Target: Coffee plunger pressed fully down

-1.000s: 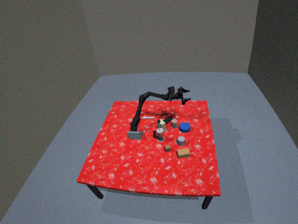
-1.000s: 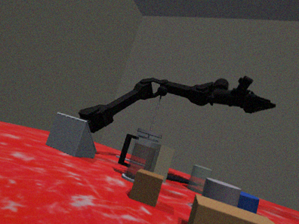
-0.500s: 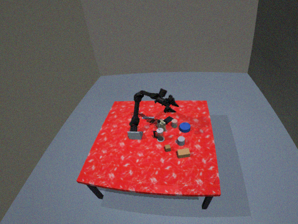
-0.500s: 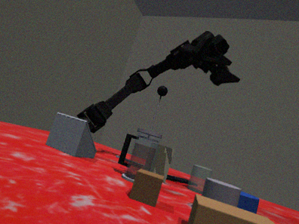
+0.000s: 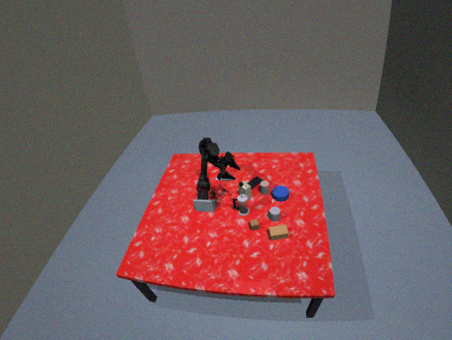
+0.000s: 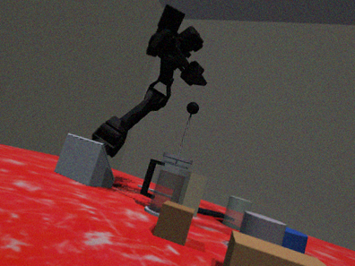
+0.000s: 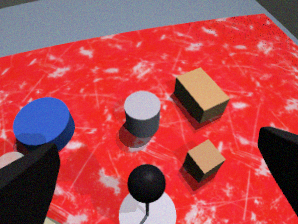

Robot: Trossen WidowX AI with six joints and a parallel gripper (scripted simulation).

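While the hand (image 6: 198,77) gapes apart, holding nothing, the press (image 6: 172,186) stands part-filled.

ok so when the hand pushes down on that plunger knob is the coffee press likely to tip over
Possibly. The knob sits high on a thin rod above the coffee press, so an off-centre push could probably lever it over. Its round base looks wide, which should help. The open hand is above the knob, not touching.

I see the glass coffee press (image 6: 171,185) upright on the red cloth, black knob (image 6: 192,108) raised, plunger undepressed.
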